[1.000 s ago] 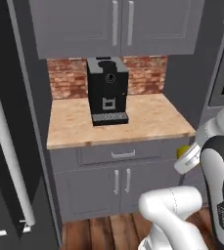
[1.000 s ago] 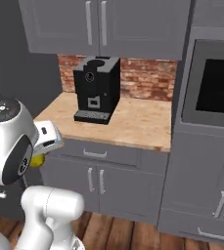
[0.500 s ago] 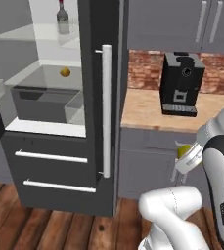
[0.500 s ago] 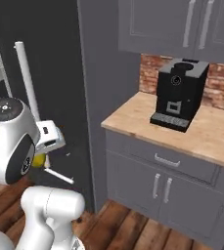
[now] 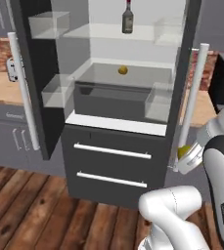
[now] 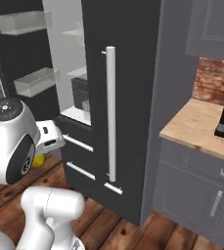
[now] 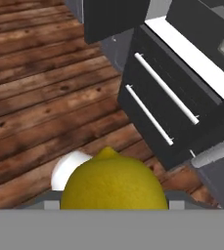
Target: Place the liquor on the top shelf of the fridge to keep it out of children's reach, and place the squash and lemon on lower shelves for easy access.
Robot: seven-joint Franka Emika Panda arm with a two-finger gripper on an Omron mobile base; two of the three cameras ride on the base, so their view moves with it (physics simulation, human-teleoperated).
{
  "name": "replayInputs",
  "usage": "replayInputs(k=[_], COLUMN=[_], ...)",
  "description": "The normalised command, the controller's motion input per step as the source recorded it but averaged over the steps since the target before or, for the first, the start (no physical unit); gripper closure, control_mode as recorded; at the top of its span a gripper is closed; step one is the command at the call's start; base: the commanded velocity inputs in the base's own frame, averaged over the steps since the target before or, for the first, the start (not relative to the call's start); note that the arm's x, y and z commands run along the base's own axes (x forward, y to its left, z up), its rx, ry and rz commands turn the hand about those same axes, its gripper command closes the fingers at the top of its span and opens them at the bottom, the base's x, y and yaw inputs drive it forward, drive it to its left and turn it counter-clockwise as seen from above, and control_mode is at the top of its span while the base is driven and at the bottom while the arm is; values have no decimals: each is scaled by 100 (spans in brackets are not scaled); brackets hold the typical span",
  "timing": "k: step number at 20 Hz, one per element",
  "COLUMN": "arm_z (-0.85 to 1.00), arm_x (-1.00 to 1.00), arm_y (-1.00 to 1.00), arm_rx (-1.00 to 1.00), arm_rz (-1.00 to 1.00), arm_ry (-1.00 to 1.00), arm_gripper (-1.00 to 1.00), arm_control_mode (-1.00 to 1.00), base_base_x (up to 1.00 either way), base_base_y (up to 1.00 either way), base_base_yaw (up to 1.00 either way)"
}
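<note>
One lemon (image 7: 114, 180) sits clamped in the pincer (image 7: 114, 202), nub pointing away from it; ahead, the liquor (image 5: 127, 19) stands upright in the open fridge (image 5: 114, 161), over wood floor (image 7: 40, 88).

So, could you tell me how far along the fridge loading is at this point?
Done: the liquor bottle stands on the top shelf of the open fridge, and a small yellow-orange item, possibly the squash, lies on a lower shelf. In hand: the gripper holds the lemon low over the wood floor. Left: setting the lemon on a lower shelf.
</note>
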Motion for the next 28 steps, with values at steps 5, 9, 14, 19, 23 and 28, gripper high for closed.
replayInputs(k=[5, 9, 14, 19, 23, 28], arm_z=[0, 0, 0, 0, 0, 0], arm_x=[0, 0, 0, 0, 0, 0], arm_y=[0, 0, 0, 0, 0, 0], arm_rx=[0, 0, 0, 0, 0, 0], arm_rz=[0, 0, 0, 0, 0, 0], arm_ry=[0, 0, 0, 0, 0, 0], arm_gripper=[100, 100, 100, 100, 100, 100], arm_control_mode=[100, 100, 100, 100, 100, 100], base_base_x=[2, 12, 27, 33, 51, 64], base_base_y=[92, 71, 80, 79, 22, -15], base_base_yaw=[-27, -52, -55, -43, -23, -8])
